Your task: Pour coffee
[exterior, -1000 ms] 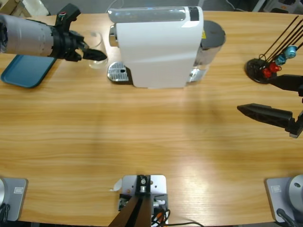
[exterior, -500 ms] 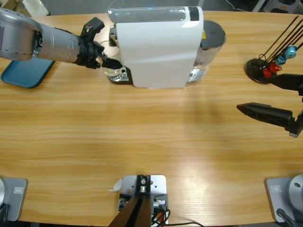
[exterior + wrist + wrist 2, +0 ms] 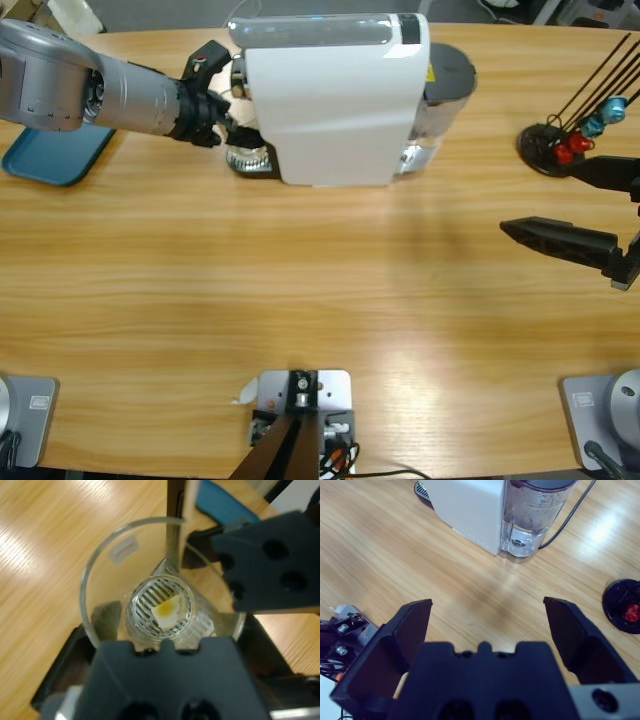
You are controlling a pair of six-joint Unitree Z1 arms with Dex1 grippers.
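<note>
While the coffee machine (image 3: 335, 100) serves as the landmark, each line places things against it.
Left tool (image 3: 240, 132): clenched on a clear glass (image 3: 160, 587), at the machine's front end, just over the metal drip grate (image 3: 248, 155).
Glass: upright between the jaws; seen from above in the left wrist view, the grate's slats show through its base.
White piece with a yellow spot: visible at the bottom of the glass.
Left arm (image 3: 90, 90): reaches toward the machine's front from the desk edge.
Blue tray (image 3: 55, 152): beyond the arm, away from the machine's front.
Right tool (image 3: 487, 620): released, jaws spread wide, well apart from the machine, over bare desk (image 3: 320, 290).
Water tank (image 3: 537, 515): at the machine's rear.
Capsule stand (image 3: 560, 140): beyond the machine's rear end, holding red and blue capsules.
</note>
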